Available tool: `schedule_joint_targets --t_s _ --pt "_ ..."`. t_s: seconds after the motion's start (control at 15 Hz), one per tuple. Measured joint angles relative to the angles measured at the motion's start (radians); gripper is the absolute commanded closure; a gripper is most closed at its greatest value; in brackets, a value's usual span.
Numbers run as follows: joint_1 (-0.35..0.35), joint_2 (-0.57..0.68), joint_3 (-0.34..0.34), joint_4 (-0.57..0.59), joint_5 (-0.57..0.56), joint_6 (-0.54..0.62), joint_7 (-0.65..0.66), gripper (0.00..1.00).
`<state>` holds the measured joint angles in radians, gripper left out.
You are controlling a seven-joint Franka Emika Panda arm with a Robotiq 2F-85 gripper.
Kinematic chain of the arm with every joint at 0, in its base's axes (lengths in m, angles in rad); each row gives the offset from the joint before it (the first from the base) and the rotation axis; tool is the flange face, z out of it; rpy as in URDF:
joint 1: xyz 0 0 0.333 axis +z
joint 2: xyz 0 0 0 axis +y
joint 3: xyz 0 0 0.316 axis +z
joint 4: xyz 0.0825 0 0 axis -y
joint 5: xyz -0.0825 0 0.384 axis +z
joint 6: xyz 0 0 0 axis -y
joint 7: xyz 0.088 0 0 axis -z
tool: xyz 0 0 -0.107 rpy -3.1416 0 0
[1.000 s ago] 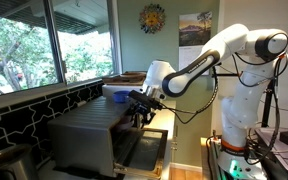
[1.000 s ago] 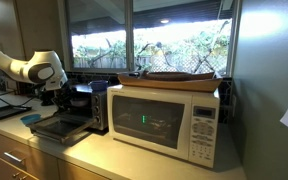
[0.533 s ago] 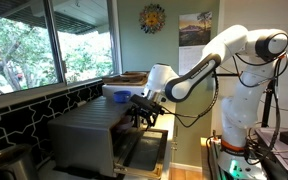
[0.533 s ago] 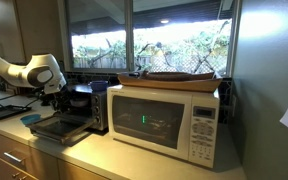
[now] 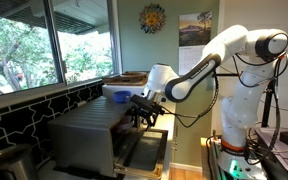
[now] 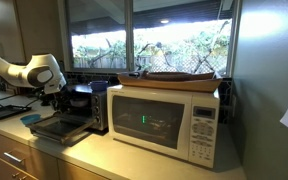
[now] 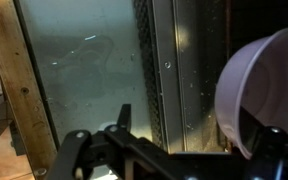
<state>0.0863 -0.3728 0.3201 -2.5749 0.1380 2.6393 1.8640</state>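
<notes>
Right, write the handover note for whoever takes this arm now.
Gripper: looks open, holds nothing, and hovers over the lowered glass door of the black toaster oven.
Pale pink round bowl: beside one finger in the wrist view; I cannot tell whether they touch.
White microwave: beside the oven, shut.
Done: the oven door is down.
Left: the bowl is not gripped.
</notes>
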Motion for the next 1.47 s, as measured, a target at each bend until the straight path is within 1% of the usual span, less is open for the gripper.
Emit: schedule_joint_targets --t_s 0.33,0.73,1.0,1.47 --pt "-0.001 0.000 0.002 -0.007 -0.019 0.019 -0.002 0.00" --pt "-0.010 0.000 0.011 -0.044 -0.069 0.113 -0.002 0.00" --pt "-0.045 -0.001 0.040 -0.068 -0.138 0.175 0.001 0.00" --pt "-0.047 0.000 0.042 -0.070 -0.140 0.178 0.000 0.00"
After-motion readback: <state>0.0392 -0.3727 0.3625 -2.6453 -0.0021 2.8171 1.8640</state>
